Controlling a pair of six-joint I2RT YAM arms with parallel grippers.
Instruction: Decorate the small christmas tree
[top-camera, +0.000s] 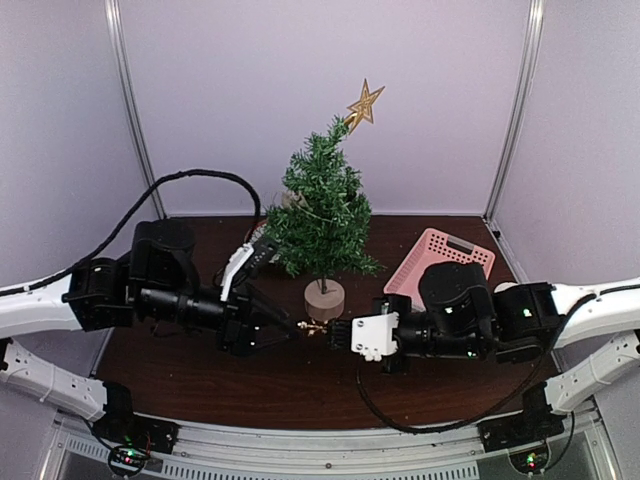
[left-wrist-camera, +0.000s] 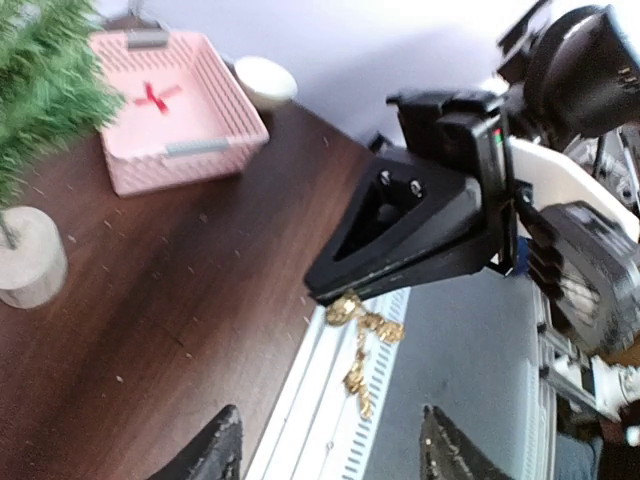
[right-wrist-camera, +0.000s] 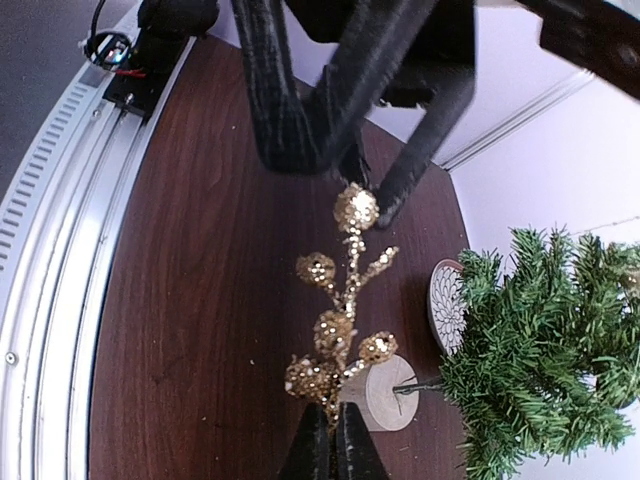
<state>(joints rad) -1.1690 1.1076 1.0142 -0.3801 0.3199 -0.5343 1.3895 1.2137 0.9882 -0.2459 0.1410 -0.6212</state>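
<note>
The small christmas tree (top-camera: 322, 205) stands mid-table on its round wooden stump base (top-camera: 324, 298), with a gold star (top-camera: 364, 103) on top. My right gripper (top-camera: 332, 330) is shut on the stem of a gold glitter berry sprig (right-wrist-camera: 345, 300) and holds it level above the table, in front of the stump (right-wrist-camera: 390, 392). My left gripper (left-wrist-camera: 333, 455) is open and faces the sprig (left-wrist-camera: 362, 340). Its fingers (right-wrist-camera: 290, 110) straddle the sprig's tip ball without closing on it.
A pink basket (top-camera: 440, 255) with a red ribbon (left-wrist-camera: 155, 95) inside sits at the back right, a white round object (left-wrist-camera: 263, 78) beside it. A round patterned disc (right-wrist-camera: 445, 305) lies by the tree. The metal rail (right-wrist-camera: 50, 260) runs along the table's near edge.
</note>
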